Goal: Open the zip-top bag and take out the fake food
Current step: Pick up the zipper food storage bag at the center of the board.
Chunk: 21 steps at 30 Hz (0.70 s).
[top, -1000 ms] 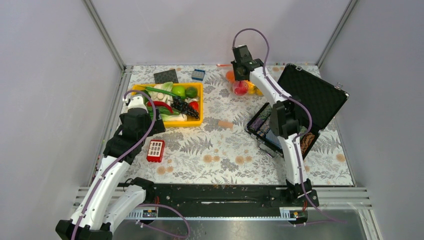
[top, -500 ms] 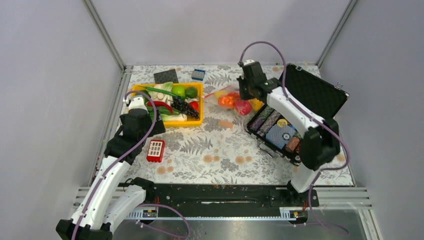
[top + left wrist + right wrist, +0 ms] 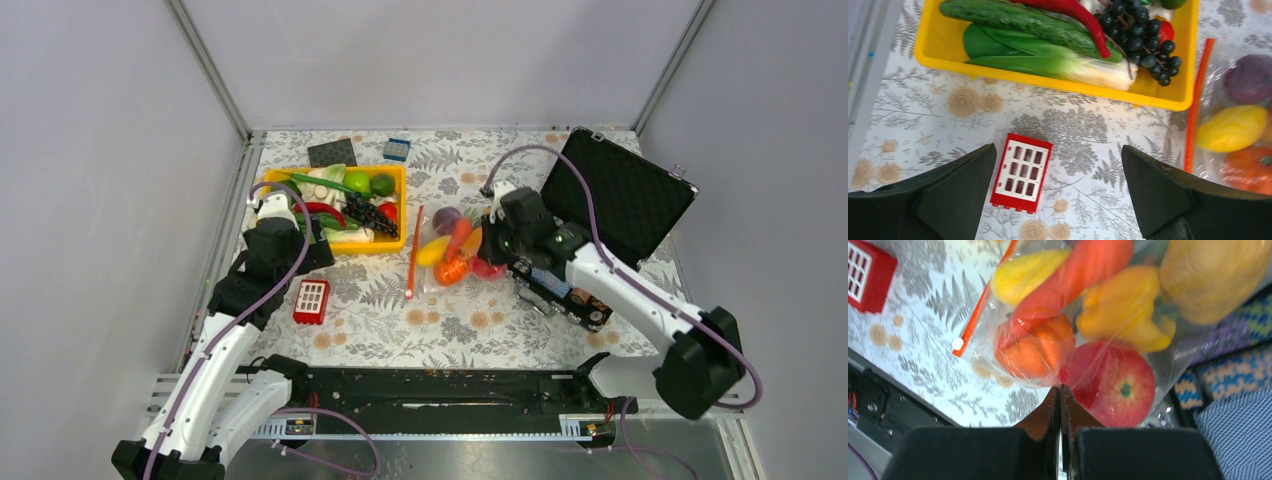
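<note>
Bare tablecloth (image 3: 450, 315) is lying open at 6 and 7 o'clock of the zip-top bag (image 3: 445, 250); yellow tray (image 3: 365, 247) is crowding 10 o'clock, right arm (image 3: 620, 290) and black case (image 3: 620, 195) are blocking 3 o'clock.

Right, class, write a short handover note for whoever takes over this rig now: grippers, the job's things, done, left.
Left gripper: open, empty, over a red block.
Right gripper: shut on the zip-top bag film.
The bag lies between the yellow tray and the black case, fake food inside.
Done: bag gripped.
Left: open the zip strip, which appears closed, and take the food out.
</note>
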Each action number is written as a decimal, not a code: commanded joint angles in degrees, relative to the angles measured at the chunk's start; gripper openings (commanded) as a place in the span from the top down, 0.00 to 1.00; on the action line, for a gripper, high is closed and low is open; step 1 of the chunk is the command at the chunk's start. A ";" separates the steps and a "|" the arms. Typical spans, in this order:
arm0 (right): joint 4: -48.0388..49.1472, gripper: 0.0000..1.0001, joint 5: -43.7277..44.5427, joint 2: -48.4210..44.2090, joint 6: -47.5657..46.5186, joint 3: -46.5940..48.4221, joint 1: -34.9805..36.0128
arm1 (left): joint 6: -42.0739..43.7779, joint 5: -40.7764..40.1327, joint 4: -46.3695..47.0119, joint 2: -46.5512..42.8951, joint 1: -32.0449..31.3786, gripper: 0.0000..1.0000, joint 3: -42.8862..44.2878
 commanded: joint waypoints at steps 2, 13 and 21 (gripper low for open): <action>3.18 1.00 -1.46 -10.83 5.05 -10.59 4.75 | -5.01 7.52 2.04 -1.29 0.22 0.02 -0.56; 5.67 1.00 1.97 -21.06 16.13 -27.24 11.61 | -11.74 17.30 5.22 -2.56 0.10 0.02 -6.20; -1.27 1.00 5.12 -26.67 20.35 -30.48 13.98 | -15.55 20.48 6.78 -5.04 -1.37 0.02 -9.83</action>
